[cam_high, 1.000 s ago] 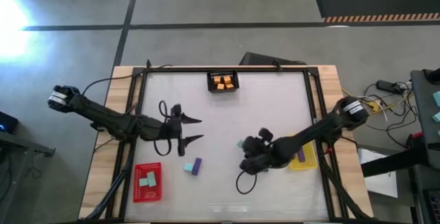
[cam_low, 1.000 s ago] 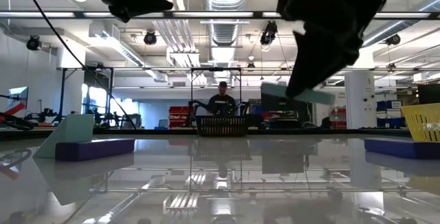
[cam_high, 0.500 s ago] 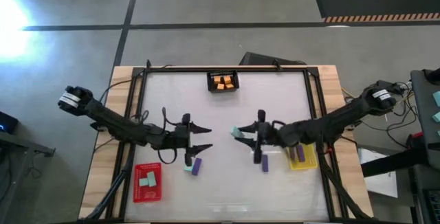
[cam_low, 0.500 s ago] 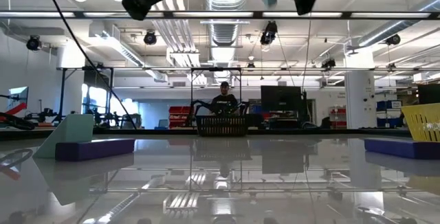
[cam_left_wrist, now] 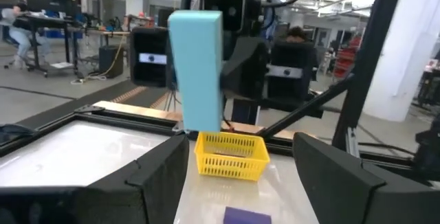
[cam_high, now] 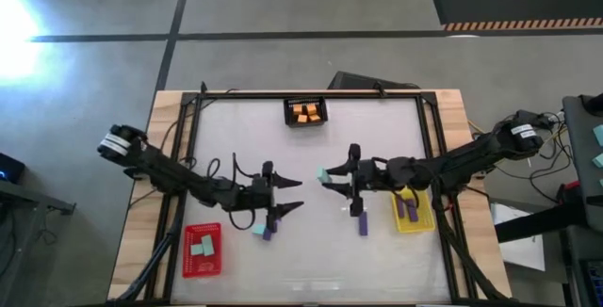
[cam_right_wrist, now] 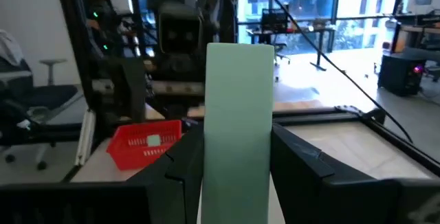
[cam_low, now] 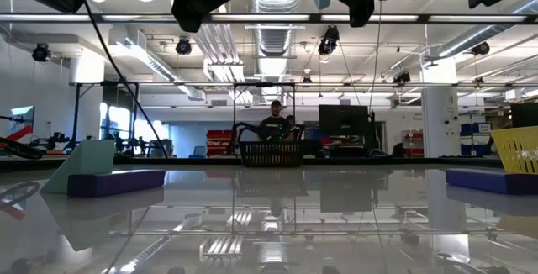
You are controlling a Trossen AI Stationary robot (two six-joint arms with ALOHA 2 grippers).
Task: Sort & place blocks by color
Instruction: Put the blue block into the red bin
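Observation:
My right gripper point(cam_high: 327, 179) is above the table's middle, pointing toward its left edge, and is shut on a long teal block point(cam_right_wrist: 237, 114). The left wrist view shows the same teal block point(cam_left_wrist: 196, 66) straight ahead. My left gripper point(cam_high: 294, 196) is open and faces it, a short way off toward the table's left. Under the left wrist, a teal block point(cam_high: 258, 229) and a purple block point(cam_high: 268, 233) lie on the table. Another purple block point(cam_high: 362, 224) lies below the right wrist. My right gripper pinches the teal block between its two fingers point(cam_right_wrist: 180, 162), one on each long side point(cam_right_wrist: 210, 148). The fingers come in level from the table's right. The block is lifted clear of the table and stands out past the fingertips.
A red tray point(cam_high: 188, 262) at the near left holds teal blocks. A yellow tray point(cam_high: 422, 220) at the right holds purple blocks. A black tray point(cam_high: 306, 121) at the far edge holds orange blocks. A dark frame rims the table, and people are in the room beyond it.
My right gripper has risen from the table with the teal block and swung from pointing down to level, moving toward the far edge. This uncovered the purple block below it. My left gripper has moved toward the table's right, over the teal and purple pair, still open.

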